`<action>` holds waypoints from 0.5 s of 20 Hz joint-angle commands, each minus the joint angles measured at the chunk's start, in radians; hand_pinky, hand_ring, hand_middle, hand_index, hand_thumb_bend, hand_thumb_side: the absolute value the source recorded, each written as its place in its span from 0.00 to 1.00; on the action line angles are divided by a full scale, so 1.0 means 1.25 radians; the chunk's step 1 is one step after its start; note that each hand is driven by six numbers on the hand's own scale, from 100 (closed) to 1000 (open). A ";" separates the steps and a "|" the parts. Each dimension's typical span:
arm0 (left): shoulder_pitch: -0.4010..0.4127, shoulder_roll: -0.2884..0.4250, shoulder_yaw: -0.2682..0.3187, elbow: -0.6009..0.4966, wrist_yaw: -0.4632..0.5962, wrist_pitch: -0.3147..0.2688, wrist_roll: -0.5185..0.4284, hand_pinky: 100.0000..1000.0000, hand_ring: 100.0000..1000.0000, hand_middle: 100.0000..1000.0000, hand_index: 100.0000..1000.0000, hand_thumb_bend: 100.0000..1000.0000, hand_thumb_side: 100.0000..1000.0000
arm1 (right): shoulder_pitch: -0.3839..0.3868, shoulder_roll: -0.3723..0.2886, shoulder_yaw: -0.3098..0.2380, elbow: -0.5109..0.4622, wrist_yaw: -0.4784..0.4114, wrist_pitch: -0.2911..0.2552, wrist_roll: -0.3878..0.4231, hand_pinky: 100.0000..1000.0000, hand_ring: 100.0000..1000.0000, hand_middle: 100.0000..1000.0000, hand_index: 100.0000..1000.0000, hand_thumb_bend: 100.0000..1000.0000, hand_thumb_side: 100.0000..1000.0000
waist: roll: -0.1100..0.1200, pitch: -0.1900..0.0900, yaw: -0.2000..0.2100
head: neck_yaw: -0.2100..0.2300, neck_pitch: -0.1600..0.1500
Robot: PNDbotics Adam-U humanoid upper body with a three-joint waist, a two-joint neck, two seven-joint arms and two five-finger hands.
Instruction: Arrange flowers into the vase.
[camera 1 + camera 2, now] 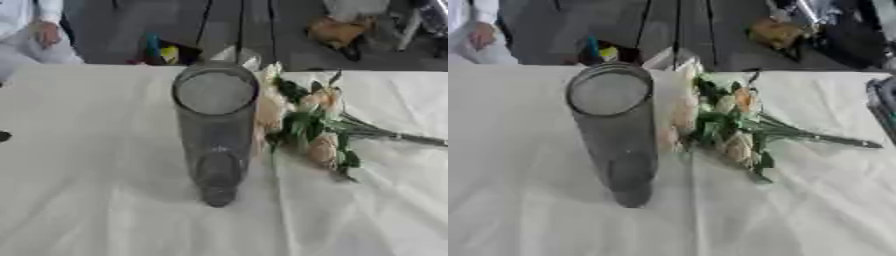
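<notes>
Your right hand (pixel 883 107) shows only as a dark sliver at the right edge; I cannot tell its grip. The tall, smooth glass vase (pixel 215 130) stands at centre, with the pale flowers (pixel 311 125) lying just right of it on the creased white cloth (pixel 87 200).

Black right hand (pixel 884 107) with silver streaks, mostly cut off

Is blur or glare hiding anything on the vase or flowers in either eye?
Left eye view: soft all over; the vase rim reads clearly, but the flowers smear into pale blobs, with no strong glare. Right eye view: just as soft; stems trail right, and a dark object at the right edge is too blurred to identify.
</notes>
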 commanded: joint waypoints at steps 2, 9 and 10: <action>-0.007 0.016 0.003 -0.015 0.003 -0.002 -0.003 0.51 0.64 0.75 0.89 0.00 1.00 | -0.024 -0.036 0.009 0.054 0.025 -0.018 0.051 0.71 0.68 0.54 0.81 0.50 1.00 | 0.006 -0.026 0.002 | -0.005 -0.001; -0.005 0.016 0.000 -0.015 0.004 0.000 -0.007 0.51 0.64 0.75 0.89 0.00 1.00 | -0.061 -0.042 0.040 0.198 0.069 -0.072 0.189 0.75 0.75 0.64 0.84 0.61 1.00 | 0.004 -0.029 0.006 | -0.012 0.000; -0.005 0.016 0.000 -0.015 0.004 0.001 -0.007 0.51 0.64 0.75 0.89 0.00 1.00 | -0.067 -0.041 0.044 0.222 0.073 -0.083 0.221 0.76 0.76 0.65 0.84 0.62 1.00 | 0.004 -0.029 0.006 | -0.013 0.000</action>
